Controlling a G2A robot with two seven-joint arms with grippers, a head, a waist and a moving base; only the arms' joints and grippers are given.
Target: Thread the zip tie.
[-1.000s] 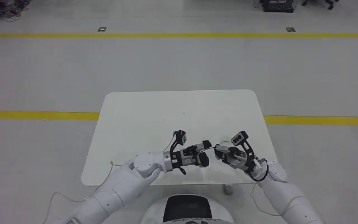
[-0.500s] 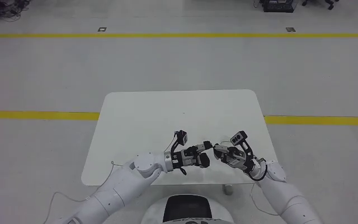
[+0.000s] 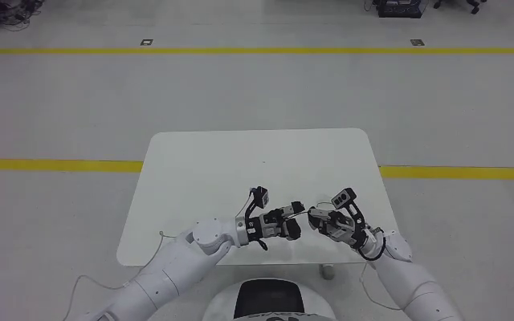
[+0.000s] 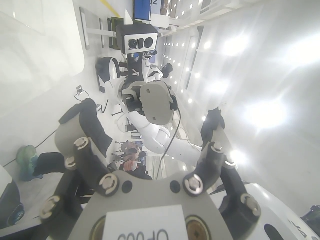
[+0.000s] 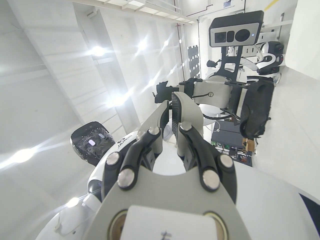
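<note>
Both grippers hover over the front part of the white table (image 3: 241, 160), tips facing each other and nearly touching. My left gripper (image 3: 293, 217) (image 4: 149, 111) is open, its black-tipped fingers (image 4: 83, 112) spread wide with the zip tie's free end between them. Between those fingers, farther off, the right gripper's grey finger back faces the left wrist camera. My right gripper (image 3: 313, 215) (image 5: 170, 99) has its fingers pressed together. The thin black zip tie (image 3: 304, 210) runs from it toward the left gripper in the top view. The tie shows as a thin dark strand in the left wrist view.
The table's front edge (image 3: 241, 266) lies just below both arms. Most of the tabletop stretches bare behind the grippers. A yellow floor line (image 3: 72, 165) runs behind the table on both sides.
</note>
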